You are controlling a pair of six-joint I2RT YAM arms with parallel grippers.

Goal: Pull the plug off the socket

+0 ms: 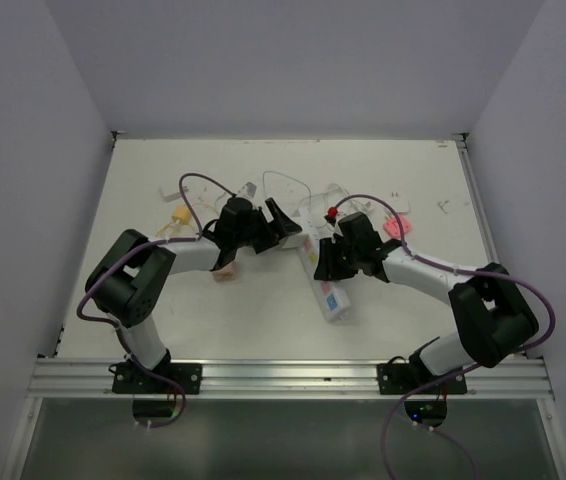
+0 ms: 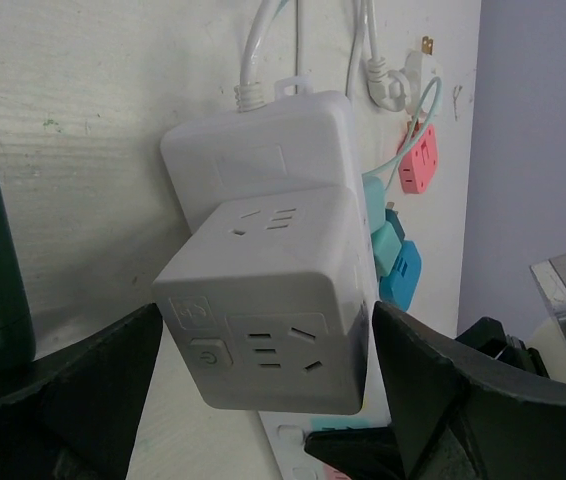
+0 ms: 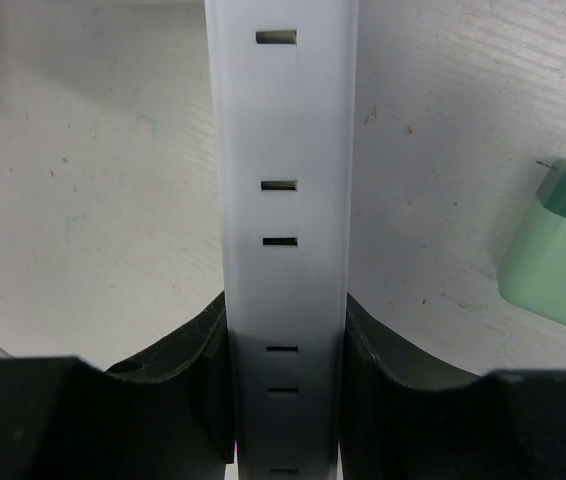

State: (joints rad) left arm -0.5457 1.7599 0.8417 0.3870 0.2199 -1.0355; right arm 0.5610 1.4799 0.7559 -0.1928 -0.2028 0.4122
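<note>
The right claw (image 3: 285,335) is closed on the socket (image 3: 283,130), its fingers pressing both long sides. The left claw (image 2: 265,320) stands wide around the cube plug (image 2: 263,270), which sits on one end of the socket; I cannot tell if its pads touch. I judge the grasping step is in hand: next comes a firm squeeze, then a straight pull away from the socket.

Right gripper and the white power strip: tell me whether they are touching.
Touching. The right wrist view shows the right gripper clamped on the power strip, both fingers flush against its long sides, no gap visible.
</note>
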